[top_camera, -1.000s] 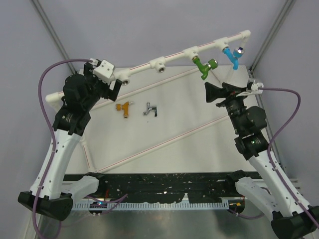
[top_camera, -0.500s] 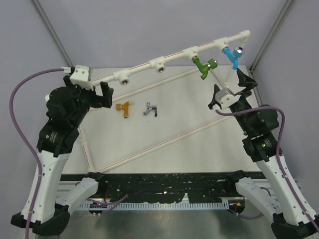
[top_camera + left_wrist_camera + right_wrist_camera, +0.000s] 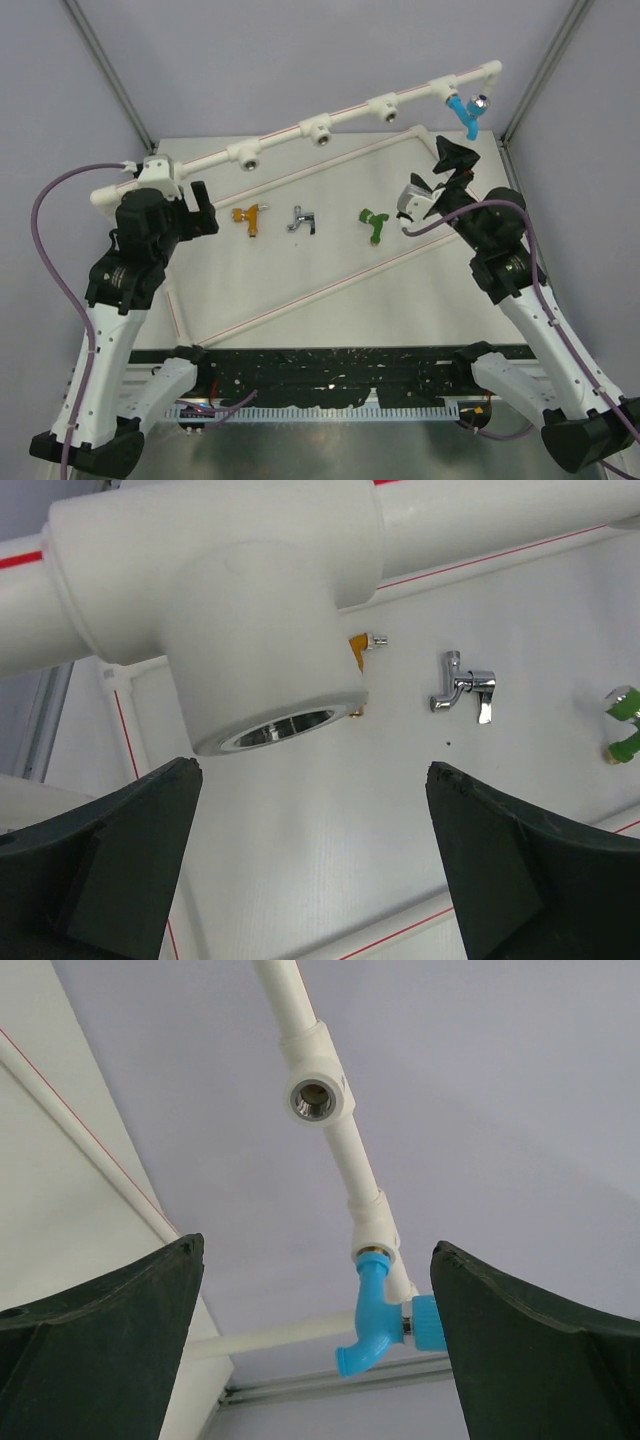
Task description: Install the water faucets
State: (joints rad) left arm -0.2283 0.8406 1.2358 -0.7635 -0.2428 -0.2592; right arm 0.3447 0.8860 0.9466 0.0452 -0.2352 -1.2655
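The blue faucet [image 3: 466, 110] sits screwed into the far-right socket of the white pipe frame [image 3: 350, 115]; it also shows in the right wrist view [image 3: 375, 1325]. The green faucet [image 3: 372, 224] lies loose on the table. The silver faucet [image 3: 302, 219] and orange-gold faucet [image 3: 250, 217] lie to its left. My right gripper [image 3: 452, 162] is open and empty, below the blue faucet, apart from it. My left gripper [image 3: 203, 210] is open and empty, left of the orange-gold faucet. The left wrist view shows the silver faucet [image 3: 462, 685] and the green one [image 3: 625, 725].
Four frame sockets stand empty [image 3: 245, 156], [image 3: 320, 130], [image 3: 385, 108]. One fills the left wrist view [image 3: 270, 630] and hides most of the orange-gold faucet [image 3: 365, 643]. Lower frame pipes [image 3: 330, 285] cross the table diagonally. The right wrist view [image 3: 318, 1247] shows an empty socket [image 3: 316, 1100].
The green faucet has left its socket on the pipe and now lies on the table. My right gripper swung from it toward the blue faucet. My left gripper drew back from the pipe.
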